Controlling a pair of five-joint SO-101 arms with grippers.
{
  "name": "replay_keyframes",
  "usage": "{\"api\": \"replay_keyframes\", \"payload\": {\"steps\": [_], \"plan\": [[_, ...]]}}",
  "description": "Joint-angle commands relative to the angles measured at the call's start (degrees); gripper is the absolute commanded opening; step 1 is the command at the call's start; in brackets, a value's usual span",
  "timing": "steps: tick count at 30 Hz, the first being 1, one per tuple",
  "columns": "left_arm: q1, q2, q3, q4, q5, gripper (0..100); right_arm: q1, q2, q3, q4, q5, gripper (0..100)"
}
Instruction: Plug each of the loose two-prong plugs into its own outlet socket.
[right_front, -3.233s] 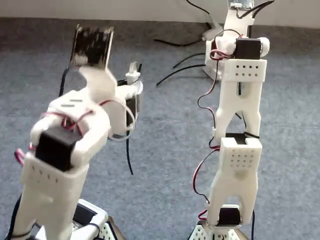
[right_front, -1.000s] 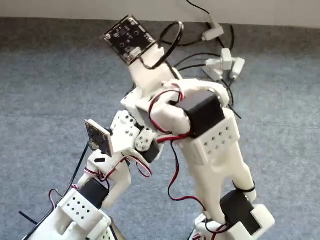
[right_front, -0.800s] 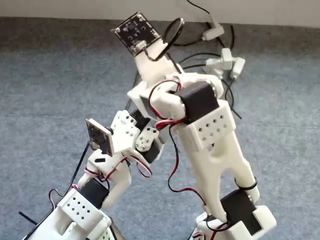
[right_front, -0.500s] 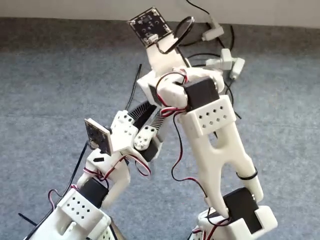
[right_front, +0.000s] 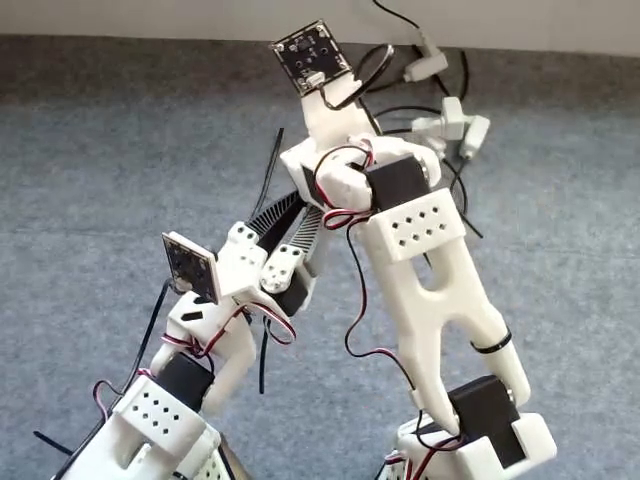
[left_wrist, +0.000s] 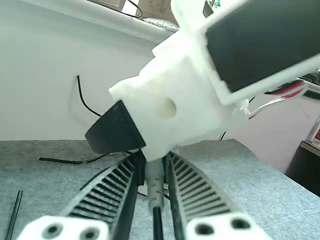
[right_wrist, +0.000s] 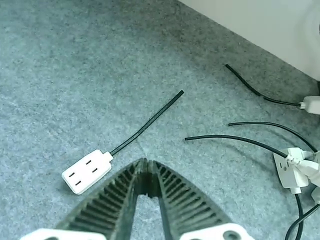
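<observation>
My left gripper (left_wrist: 154, 162) is shut on a white two-prong plug (left_wrist: 155, 187) whose black cord (right_front: 262, 350) hangs below it. In the high view its ribbed black fingers (right_front: 283, 212) sit under the right arm's wrist (right_front: 345, 175). That wrist looms directly in front in the left wrist view. My right gripper (right_wrist: 146, 176) is shut and holds nothing. It hangs over the carpet just beside a white outlet socket (right_wrist: 87, 172) with a short black cord (right_wrist: 147, 125).
More white plugs and sockets with black cords lie at the back right near the wall (right_front: 445, 125) (right_wrist: 295, 167); another plug (right_wrist: 312, 104) lies farther back. Grey carpet (right_front: 110, 170) stretches open to the left. The two arms cross closely at mid-table.
Over the last second the right arm's wrist and camera board have shifted slightly to the right. The left arm has shifted slightly left, still holding the plug.
</observation>
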Motion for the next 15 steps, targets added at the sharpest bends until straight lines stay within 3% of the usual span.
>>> {"api": "replay_keyframes", "payload": {"steps": [1,5,15], "plan": [[-1.98,-1.54,-5.14,-1.05,2.20,1,3.82,-1.45,-0.22,-0.13,0.70,0.7],[-2.15,-1.54,-5.05,-1.05,6.95,1,6.37,-1.45,-0.13,-1.89,0.62,0.7],[-1.80,-1.54,-4.44,-0.97,7.03,1,8.75,-1.63,-0.31,-4.09,0.35,0.7]]}}
